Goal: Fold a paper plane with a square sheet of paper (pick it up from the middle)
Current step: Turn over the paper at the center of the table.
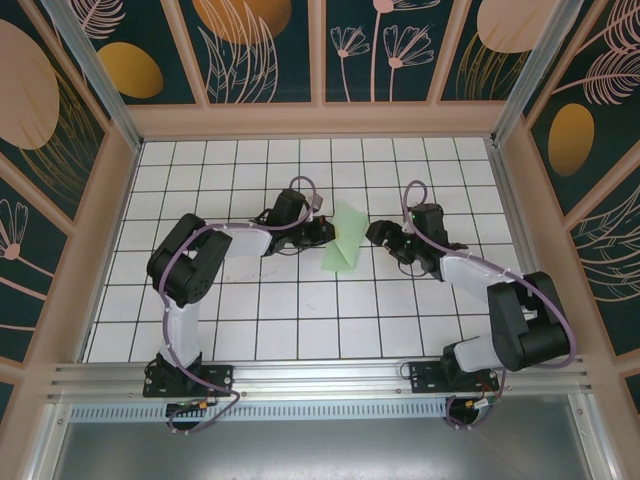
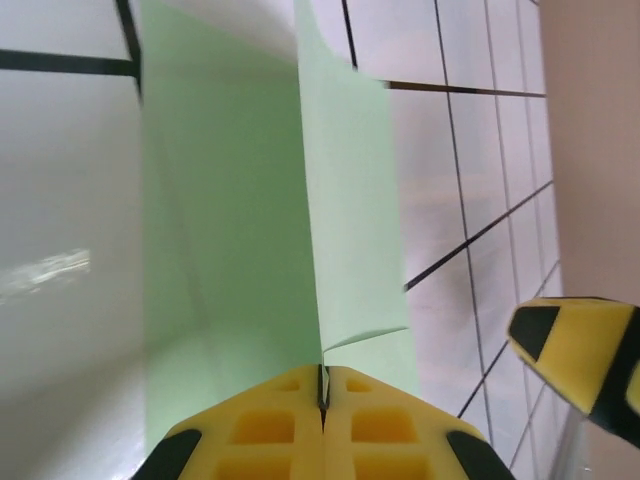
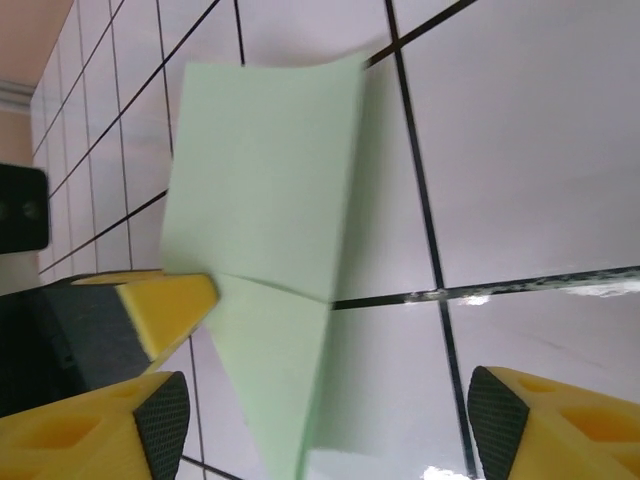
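The pale green sheet of paper [image 1: 345, 240] is only loosely folded and creased, and is held up by my left gripper over the tiled table's middle. My left gripper [image 1: 322, 232] is at its left side. In the left wrist view the left gripper [image 2: 323, 395] is shut on a thin edge of the folded paper [image 2: 230, 250]. My right gripper [image 1: 383, 234] is just right of the paper, apart from it. In the right wrist view the right gripper [image 3: 330, 415] is open, with the paper [image 3: 260, 190] ahead of it and the left gripper's yellow finger [image 3: 165, 305] at the paper's edge.
The white grid-tiled table [image 1: 300, 300] is walled by a wooden frame [image 1: 320, 122] and patterned panels. A metal rail [image 1: 320, 375] runs along the near edge by the arm bases. The right gripper's finger [image 2: 585, 350] shows close by in the left wrist view.
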